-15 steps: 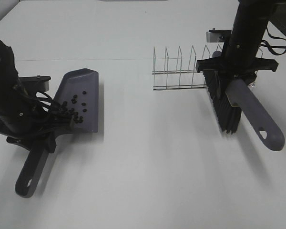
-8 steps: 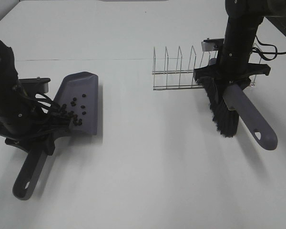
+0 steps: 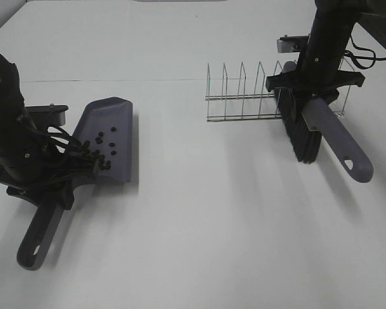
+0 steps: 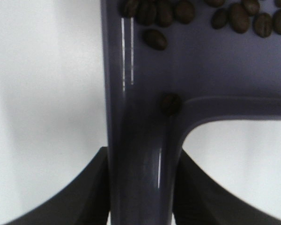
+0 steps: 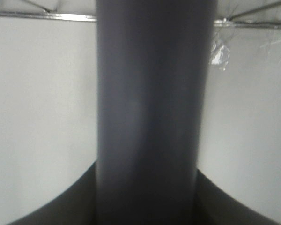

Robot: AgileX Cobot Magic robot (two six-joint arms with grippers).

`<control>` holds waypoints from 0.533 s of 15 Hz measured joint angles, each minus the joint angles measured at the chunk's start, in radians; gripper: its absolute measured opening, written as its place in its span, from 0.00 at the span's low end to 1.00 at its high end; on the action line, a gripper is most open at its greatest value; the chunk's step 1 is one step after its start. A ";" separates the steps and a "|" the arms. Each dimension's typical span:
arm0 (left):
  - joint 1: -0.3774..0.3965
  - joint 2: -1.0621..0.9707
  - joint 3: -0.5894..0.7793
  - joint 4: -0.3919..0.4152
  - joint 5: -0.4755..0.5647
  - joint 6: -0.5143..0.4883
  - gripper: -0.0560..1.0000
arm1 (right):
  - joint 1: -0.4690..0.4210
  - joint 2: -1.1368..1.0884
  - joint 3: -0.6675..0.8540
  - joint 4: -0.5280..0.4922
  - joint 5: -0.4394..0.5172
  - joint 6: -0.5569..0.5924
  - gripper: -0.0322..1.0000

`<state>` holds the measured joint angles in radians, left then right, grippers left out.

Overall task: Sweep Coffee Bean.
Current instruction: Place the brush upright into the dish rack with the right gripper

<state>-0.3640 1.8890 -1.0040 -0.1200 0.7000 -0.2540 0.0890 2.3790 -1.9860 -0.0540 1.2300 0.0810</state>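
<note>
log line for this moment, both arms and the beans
left gripper: shut on dustpan handle | coffee beans: in dustpan | right gripper: shut on brush handle | brush: held near right end of wire rack

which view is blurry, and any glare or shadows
Right wrist view: the brush handle is soft and out of focus. Left wrist view: thin glare streaks on the dustpan, coffee beans sharp. Exterior high view: even light, soft shadows only.

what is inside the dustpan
A cluster of dark coffee beans lies in the dustpan, toward its handle end. The left arm covers the pan's rear corner, so any beans there are hidden.
</note>
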 joint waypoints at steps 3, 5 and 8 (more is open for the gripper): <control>0.000 0.000 0.000 0.000 0.023 0.000 0.37 | 0.000 0.064 -0.095 0.000 0.000 -0.002 0.36; 0.000 0.000 0.000 0.000 0.026 0.000 0.37 | 0.000 0.094 -0.148 -0.001 -0.001 -0.002 0.36; 0.000 0.000 0.000 -0.001 0.028 0.000 0.37 | 0.000 0.137 -0.233 -0.003 0.003 -0.002 0.36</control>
<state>-0.3640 1.8890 -1.0040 -0.1210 0.7280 -0.2540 0.0890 2.5160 -2.2190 -0.0570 1.2330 0.0790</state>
